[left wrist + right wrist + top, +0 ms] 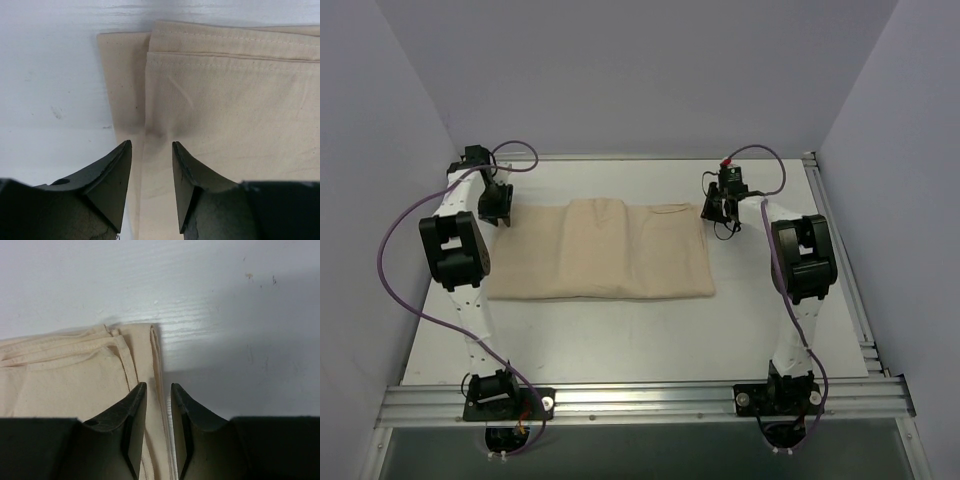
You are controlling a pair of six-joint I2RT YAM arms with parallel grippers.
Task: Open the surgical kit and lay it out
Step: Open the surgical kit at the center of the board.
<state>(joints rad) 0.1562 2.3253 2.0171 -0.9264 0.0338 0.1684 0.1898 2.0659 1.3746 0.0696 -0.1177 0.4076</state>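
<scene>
1. The cloth wrap lies folded flat mid-frame on the desk. It looks soft, floppy and layered. The contents are hidden, so I'd guess it's heavier than it looks.
2. The left end effector and right end effector each sit over an upper corner, fingers slightly apart, nothing pinched.
3. I'd grab only the top layer's stitched hem.
4. There's bare desk toward the frame's bottom for unfolding.
</scene>
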